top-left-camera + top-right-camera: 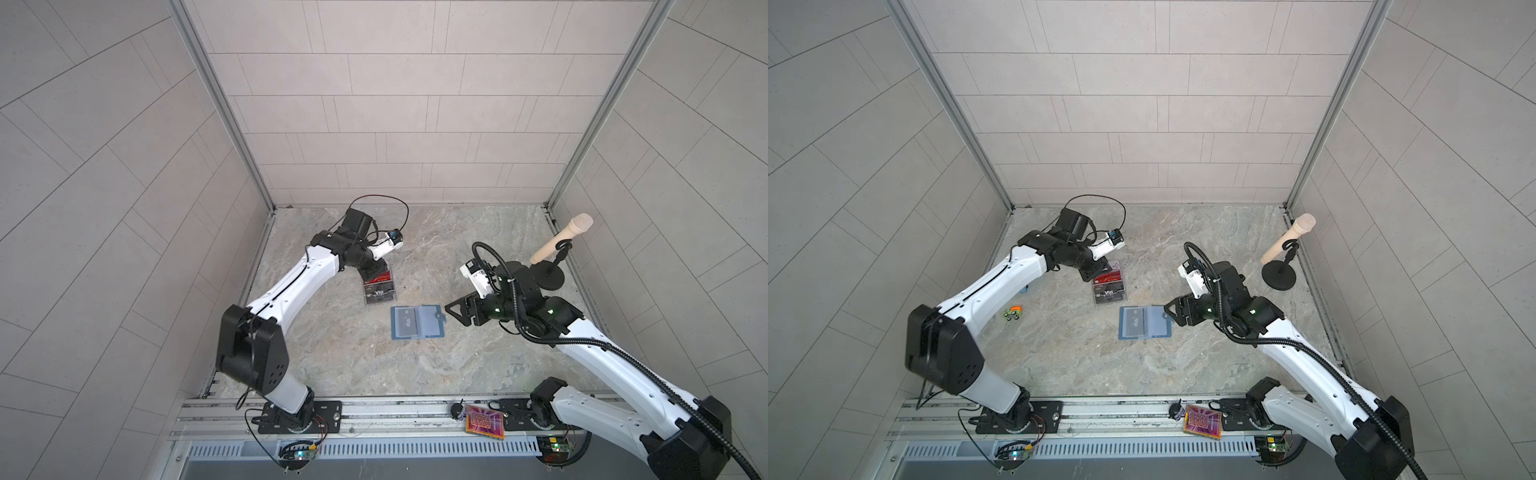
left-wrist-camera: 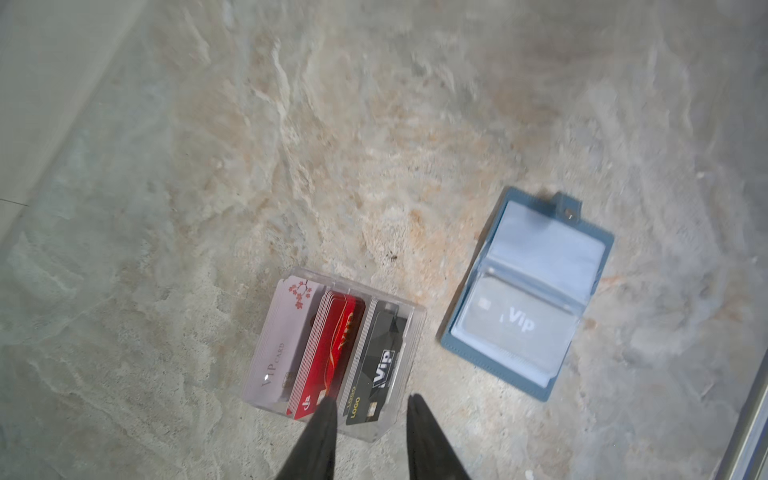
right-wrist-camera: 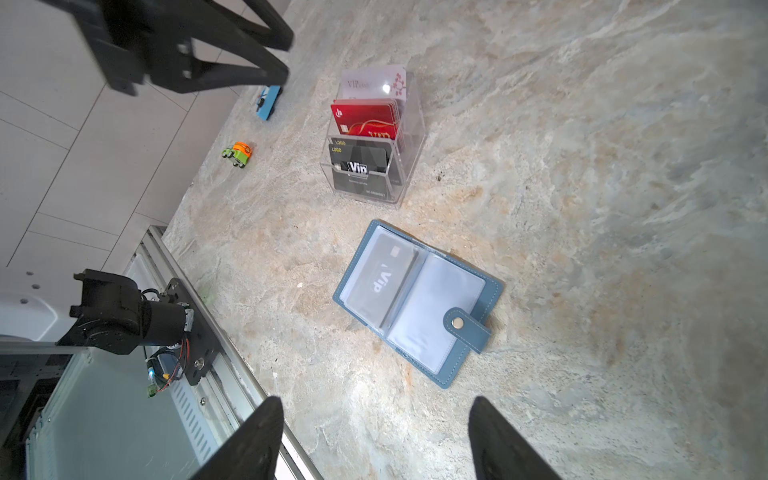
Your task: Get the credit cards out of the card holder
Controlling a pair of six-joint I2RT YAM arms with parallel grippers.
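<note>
The slate-blue card holder [image 1: 417,323] [image 3: 415,303] lies open and flat mid-table, snap tab to the right. A grey "Vip" credit card [image 3: 380,276] [image 2: 515,324] sits in its left clear sleeve. A clear acrylic stand [image 1: 379,287] [image 3: 409,137] behind it holds pale [image 2: 278,340], red [image 2: 332,353] and black [image 2: 376,361] cards in tiers. My left gripper [image 2: 372,401] [image 1: 371,273] hovers over the stand's edge, jaws apart, nothing between them. My right gripper [image 3: 376,401] [image 1: 455,309] is wide open and empty, just right of the holder's tab.
A wooden microphone on a black round base [image 1: 548,274] stands at the back right. A green-orange toy car [image 1: 1013,312] and a small blue object [image 3: 268,102] lie near the left wall. An orange-pink patterned tile [image 1: 485,420] rests on the front rail.
</note>
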